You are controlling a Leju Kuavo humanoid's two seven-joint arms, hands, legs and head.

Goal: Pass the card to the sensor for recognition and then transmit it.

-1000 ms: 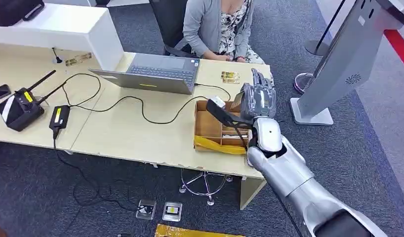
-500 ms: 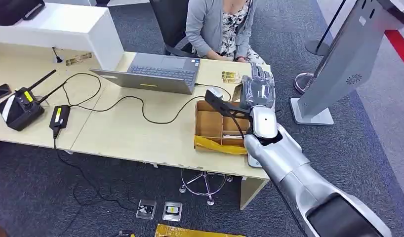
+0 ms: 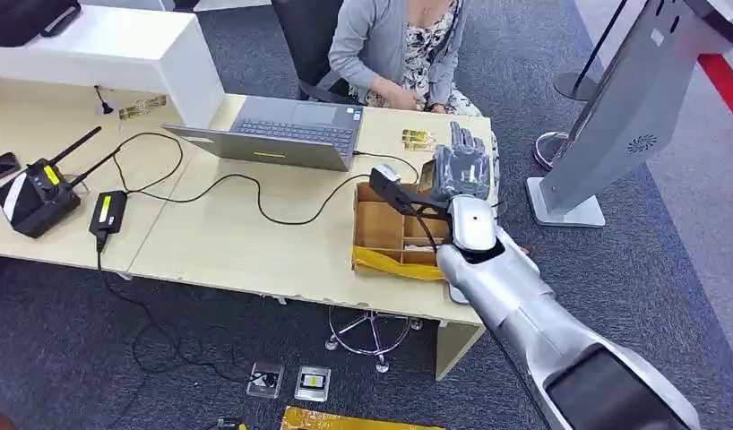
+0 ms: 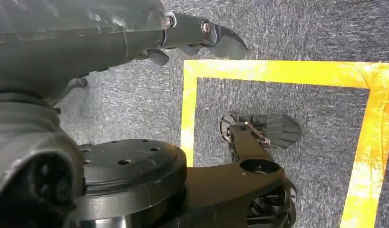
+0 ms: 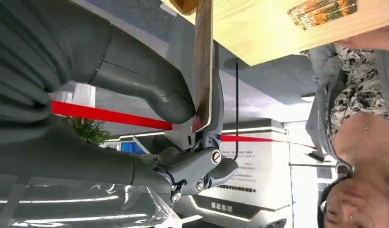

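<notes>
Grey carpet [image 3: 614, 260] spread under a long pale desk [image 3: 228, 242], with a tilted grey kiosk [image 3: 614, 116] standing off to the right and a seated person [image 3: 394, 49] at the desk's far side behind a laptop [image 3: 282, 134]. Over the past second the silver right arm [image 3: 524, 322] had swung a little leftward and its hand had drifted from above the box's right edge to a spot slightly farther from the robot, nearer the person. I judged this to be the start of carrying the card away from the cardboard box [image 3: 385, 233], with the pass to the sensor not yet made.

The right hand [image 3: 461, 170] stood raised, fingers pointing away from the robot, above the far right corner of the box. In the right wrist view the thumb [image 5: 154, 95] pressed the card [image 5: 203, 61] edge-on against the darker fingers [image 5: 211, 123], so the hand was grasping the card. The left hand [image 4: 88, 28] hung over the floor's yellow tape [image 4: 278, 71]; whether it was clenched I could not tell.
</notes>
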